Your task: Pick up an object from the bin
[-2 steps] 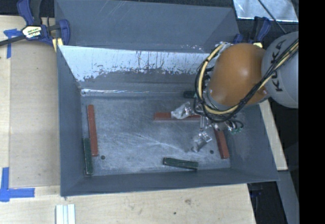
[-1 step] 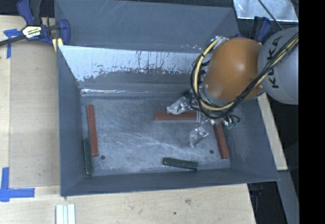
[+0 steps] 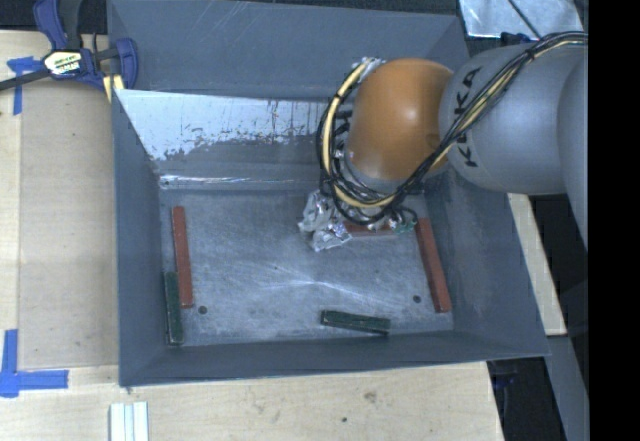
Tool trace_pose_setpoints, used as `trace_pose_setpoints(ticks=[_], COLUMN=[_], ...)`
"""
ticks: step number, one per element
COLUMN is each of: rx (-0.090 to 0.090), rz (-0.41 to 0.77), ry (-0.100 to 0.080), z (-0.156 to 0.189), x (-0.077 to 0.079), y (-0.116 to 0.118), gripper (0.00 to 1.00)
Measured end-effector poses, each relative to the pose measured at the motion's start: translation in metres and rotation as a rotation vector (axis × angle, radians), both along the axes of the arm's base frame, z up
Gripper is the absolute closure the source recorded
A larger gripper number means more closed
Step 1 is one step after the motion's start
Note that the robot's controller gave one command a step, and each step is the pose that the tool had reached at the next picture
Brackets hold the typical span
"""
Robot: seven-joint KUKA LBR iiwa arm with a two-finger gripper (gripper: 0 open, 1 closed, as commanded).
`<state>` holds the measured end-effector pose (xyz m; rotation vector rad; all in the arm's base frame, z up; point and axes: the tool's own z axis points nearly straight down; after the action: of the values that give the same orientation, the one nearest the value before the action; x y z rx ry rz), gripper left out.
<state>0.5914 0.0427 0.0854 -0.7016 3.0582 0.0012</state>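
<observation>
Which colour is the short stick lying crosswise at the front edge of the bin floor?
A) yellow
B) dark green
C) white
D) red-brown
B: the short stick at the front edge of the bin floor is dark green. One red-brown stick lies at the left side and another at the right.
</observation>
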Motion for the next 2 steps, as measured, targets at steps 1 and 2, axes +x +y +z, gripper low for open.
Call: trace_pose_setpoints(ticks=[1, 2], rx=[0.0, -0.001], rz=[-0.001, 0.009], ry=[0.0, 0.01], z=[0.0, 0.039], x=[0.0, -0.01], y=[0.0, -0.005], gripper=[1.0, 1.0])
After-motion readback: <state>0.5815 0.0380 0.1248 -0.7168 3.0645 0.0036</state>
